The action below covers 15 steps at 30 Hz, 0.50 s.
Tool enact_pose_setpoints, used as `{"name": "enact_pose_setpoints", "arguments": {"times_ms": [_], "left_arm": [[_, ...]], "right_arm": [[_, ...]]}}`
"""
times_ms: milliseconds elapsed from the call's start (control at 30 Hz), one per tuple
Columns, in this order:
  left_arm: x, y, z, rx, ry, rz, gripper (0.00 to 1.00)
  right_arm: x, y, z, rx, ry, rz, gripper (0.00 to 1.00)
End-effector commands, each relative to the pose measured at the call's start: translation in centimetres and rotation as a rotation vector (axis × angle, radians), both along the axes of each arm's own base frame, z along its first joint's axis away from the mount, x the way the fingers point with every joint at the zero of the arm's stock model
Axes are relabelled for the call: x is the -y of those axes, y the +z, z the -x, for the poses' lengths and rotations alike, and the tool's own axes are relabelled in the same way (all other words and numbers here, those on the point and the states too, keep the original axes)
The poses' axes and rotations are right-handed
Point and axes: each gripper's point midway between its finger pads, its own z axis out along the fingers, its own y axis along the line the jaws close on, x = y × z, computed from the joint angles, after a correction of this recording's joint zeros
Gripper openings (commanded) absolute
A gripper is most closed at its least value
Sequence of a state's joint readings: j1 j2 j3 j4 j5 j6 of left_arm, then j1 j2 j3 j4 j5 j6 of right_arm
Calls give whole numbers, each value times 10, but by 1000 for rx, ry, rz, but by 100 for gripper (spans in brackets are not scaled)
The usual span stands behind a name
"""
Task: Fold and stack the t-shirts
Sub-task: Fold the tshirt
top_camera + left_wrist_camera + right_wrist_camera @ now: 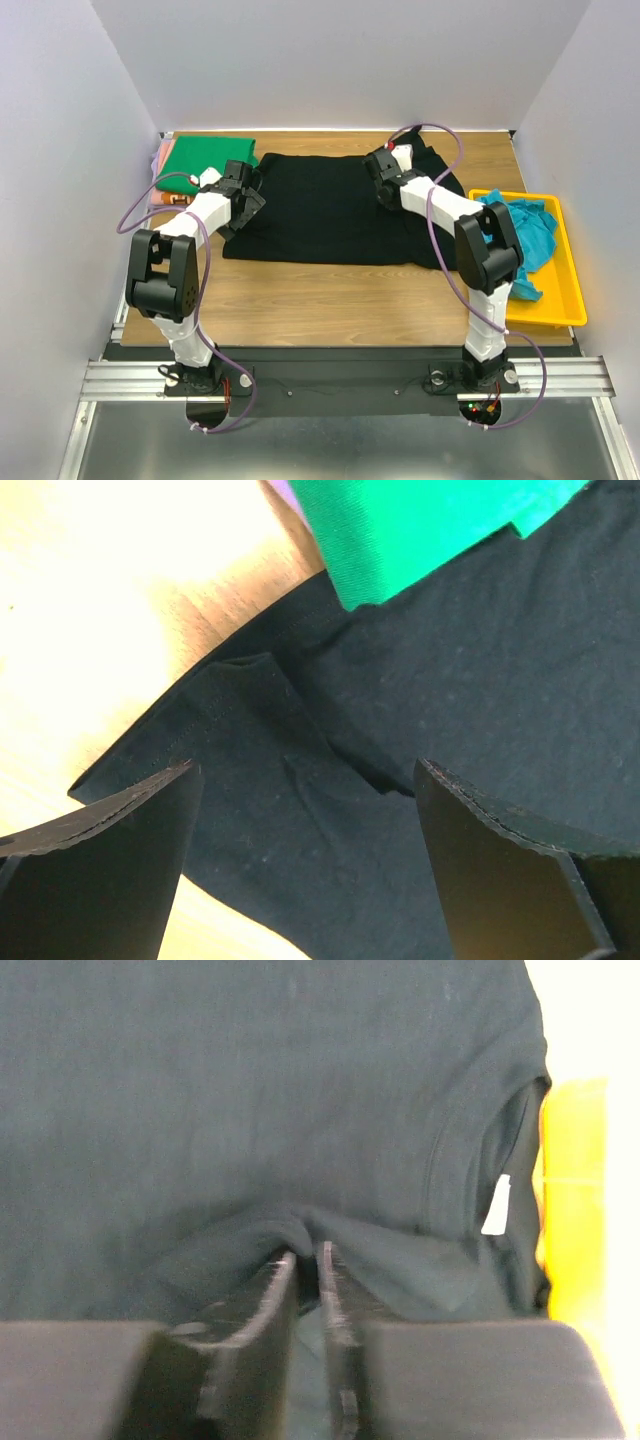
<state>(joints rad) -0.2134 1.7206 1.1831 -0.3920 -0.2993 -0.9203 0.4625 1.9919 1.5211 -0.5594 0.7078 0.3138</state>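
Observation:
The black t-shirt point(320, 210) lies spread flat across the middle of the table. My left gripper point(247, 187) is open above its left edge, with black cloth point(300, 820) between the spread fingers point(110, 870). My right gripper point(377, 183) is shut on a pinched fold of the black shirt point(300, 1230) near its collar. The bright green shirt point(210, 160) lies folded at the back left, on the orange-pink one point(165, 196), whose edge peeks out. The green shirt also shows in the left wrist view point(420, 530). The teal-blue shirt point(525, 235) is bunched in the yellow tray.
The yellow plastic tray point(565, 285) stands at the right edge of the table, and shows in the right wrist view point(575, 1180). White walls close in the back and sides. Bare wood point(340, 300) lies in front of the black shirt.

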Motion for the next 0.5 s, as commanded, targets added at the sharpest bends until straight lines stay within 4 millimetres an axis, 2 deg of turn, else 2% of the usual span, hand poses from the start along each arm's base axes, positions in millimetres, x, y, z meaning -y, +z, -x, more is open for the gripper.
{"name": "enact_pose_setpoints", "arguments": {"times_ms": [0, 67, 100, 133, 233, 300, 333, 367, 400, 467], "left_arm": [[0, 26, -9, 54, -40, -17, 98], [4, 33, -6, 73, -61, -11, 98], [5, 31, -1, 69, -65, -12, 98], [6, 36, -2, 83, -70, -7, 98], [9, 42, 9, 102, -85, -3, 98], [11, 50, 12, 130, -93, 3, 98], [12, 52, 13, 137, -97, 4, 98], [16, 53, 15, 152, -109, 5, 98], [17, 50, 17, 144, -117, 3, 98], [25, 40, 20, 135, -149, 19, 98]], "right_arm": [[10, 33, -38, 174, -112, 0, 49], [12, 42, -50, 190, -108, 11, 63], [15, 35, -53, 167, -96, 41, 73], [17, 35, -56, 166, -99, 54, 78], [22, 38, -56, 167, -105, 66, 82], [20, 40, -49, 167, -97, 27, 85], [16, 42, -37, 162, -81, -36, 86], [4, 39, -30, 137, -38, -115, 96], [0, 36, -21, 117, -17, -157, 100], [-5, 23, 3, 71, -1, -236, 100]]}}
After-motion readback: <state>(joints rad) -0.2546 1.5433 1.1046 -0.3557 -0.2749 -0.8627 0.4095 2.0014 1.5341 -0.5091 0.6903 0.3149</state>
